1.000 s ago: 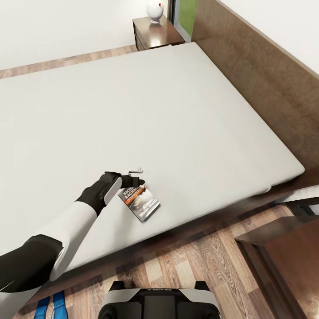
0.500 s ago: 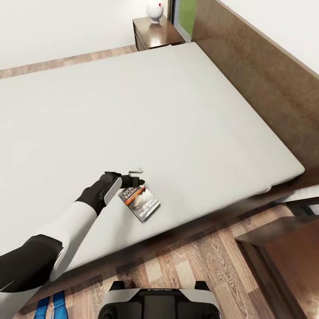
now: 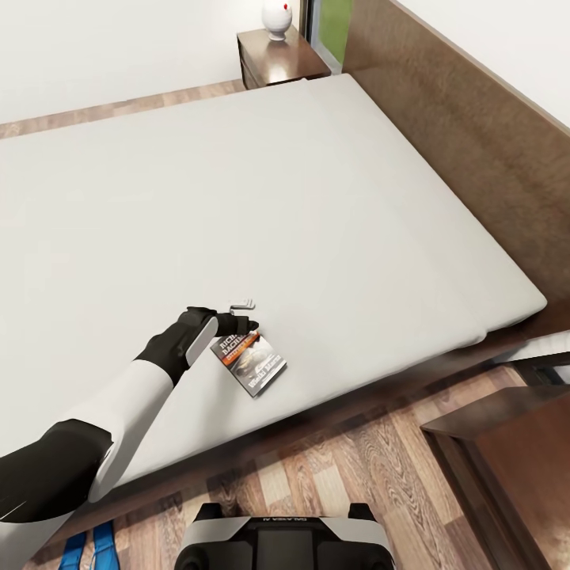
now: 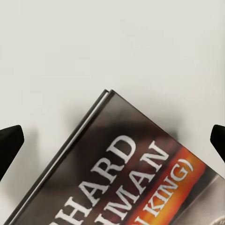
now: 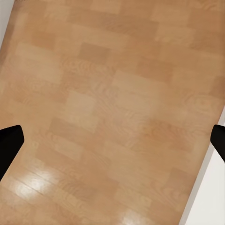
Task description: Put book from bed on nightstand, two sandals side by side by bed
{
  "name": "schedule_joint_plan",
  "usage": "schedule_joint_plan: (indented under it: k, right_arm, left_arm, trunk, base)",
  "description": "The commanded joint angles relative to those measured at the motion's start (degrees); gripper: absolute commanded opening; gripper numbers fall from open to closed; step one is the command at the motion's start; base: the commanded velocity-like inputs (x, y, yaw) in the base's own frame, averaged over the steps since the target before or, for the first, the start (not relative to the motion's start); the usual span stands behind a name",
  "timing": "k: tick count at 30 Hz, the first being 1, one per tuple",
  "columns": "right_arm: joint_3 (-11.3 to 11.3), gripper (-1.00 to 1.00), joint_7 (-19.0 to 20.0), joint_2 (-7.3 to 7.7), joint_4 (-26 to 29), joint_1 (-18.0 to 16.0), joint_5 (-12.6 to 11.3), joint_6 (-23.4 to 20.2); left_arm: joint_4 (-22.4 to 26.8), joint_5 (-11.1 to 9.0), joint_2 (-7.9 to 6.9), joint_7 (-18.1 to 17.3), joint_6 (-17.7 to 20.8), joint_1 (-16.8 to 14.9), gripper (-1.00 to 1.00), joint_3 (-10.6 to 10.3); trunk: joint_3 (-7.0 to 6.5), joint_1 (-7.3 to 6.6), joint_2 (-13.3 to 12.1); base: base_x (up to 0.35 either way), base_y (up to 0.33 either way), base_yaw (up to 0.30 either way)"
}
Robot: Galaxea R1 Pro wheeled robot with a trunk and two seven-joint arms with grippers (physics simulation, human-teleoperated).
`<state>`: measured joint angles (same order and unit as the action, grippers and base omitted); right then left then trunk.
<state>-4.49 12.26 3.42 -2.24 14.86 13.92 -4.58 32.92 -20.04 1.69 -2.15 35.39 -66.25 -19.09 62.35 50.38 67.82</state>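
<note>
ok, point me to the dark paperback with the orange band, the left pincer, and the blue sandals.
dark paperback with orange band (image 3: 255, 360), head view, cover middle
left pincer (image 3: 247, 314), head view, between fingertips
blue sandals (image 3: 89, 545), head view, straps by the bed

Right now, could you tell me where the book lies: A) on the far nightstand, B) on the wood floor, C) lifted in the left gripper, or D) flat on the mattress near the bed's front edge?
D: the book lies flat on the mattress, the open left gripper at its corner.

Left arm: reaching forward, sleeve white then black at the wrist.
Left gripper (image 3: 244, 315): hanging with fingers (image 4: 10, 143) spread wide.
Right gripper (image 5: 112, 140): pointing down, fingertips apart.
</note>
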Motion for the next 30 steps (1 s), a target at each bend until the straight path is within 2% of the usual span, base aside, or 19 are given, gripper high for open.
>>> schedule_joint_plan:
  k: [1,26,30]
  right_arm:
    - [-0.43,1.0,0.21,0.01,0.11,0.02,0.05,-0.17]
    - [-0.49,1.0,0.21,0.22,0.13,0.01,0.05,-0.17]
    - [-0.51,1.0,0.21,0.24,0.13,0.01,0.05,-0.17]
  left_arm:
    - [0.04,0.13,-0.02,-0.14,0.21,-0.02,1.0,-0.07]
    - [0.03,0.12,-0.02,-0.14,-0.12,-0.02,1.0,-0.24]
    - [0.02,0.1,-0.02,-0.14,-0.13,-0.02,1.0,-0.24]
  trunk:
    - [0.02,0.01,0.02]
    - [0.02,0.01,0.02]
    - [0.56,0.67,1.23]
  base:
    - [0.0,0.0,0.0]
    - [0.0,0.0,0.0]
    - [0.0,0.0,0.0]
